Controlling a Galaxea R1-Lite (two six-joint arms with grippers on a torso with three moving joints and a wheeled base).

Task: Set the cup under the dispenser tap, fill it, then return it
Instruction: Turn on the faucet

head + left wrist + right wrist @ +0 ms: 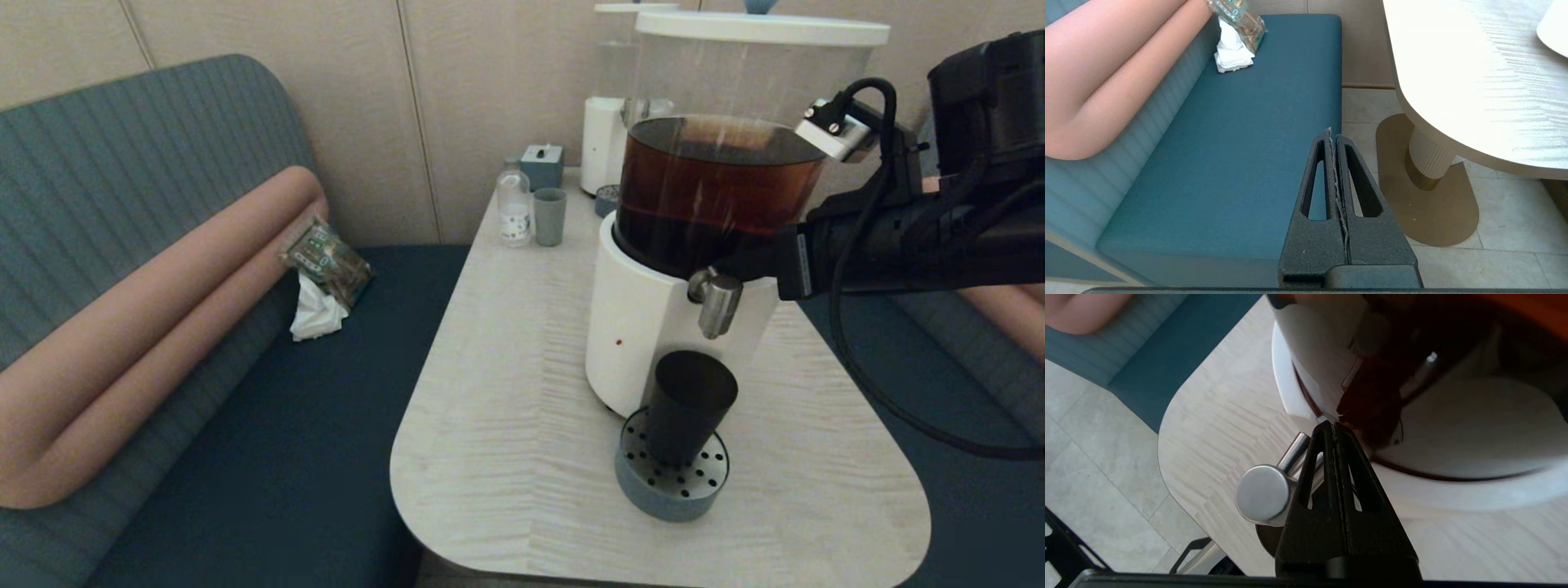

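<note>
The dark tumbler cup [690, 406] stands upright on a round perforated grey drip tray [671, 483], directly below the brushed-steel tap [717, 302] of the big dispenser [653, 327] holding brown liquid. My right gripper [739, 263] reaches in from the right at tap height, its shut fingers lying alongside the tap against the dispenser's base. In the right wrist view the gripper [1334, 426] is shut with nothing in it, the tap's round cap [1263, 494] sits beside the fingers, and a sliver of the cup's rim [1267, 539] shows beneath. My left gripper [1333, 136] hangs shut and empty beside the bench.
At the back of the pale wooden table [506, 367] stand a smaller white dispenser [608, 131], a grey-green cup [549, 216], a small bottle [514, 204] and a blue box [542, 166]. A teal bench [269, 425] with a pink bolster and a tissue pack [326, 261] lies left.
</note>
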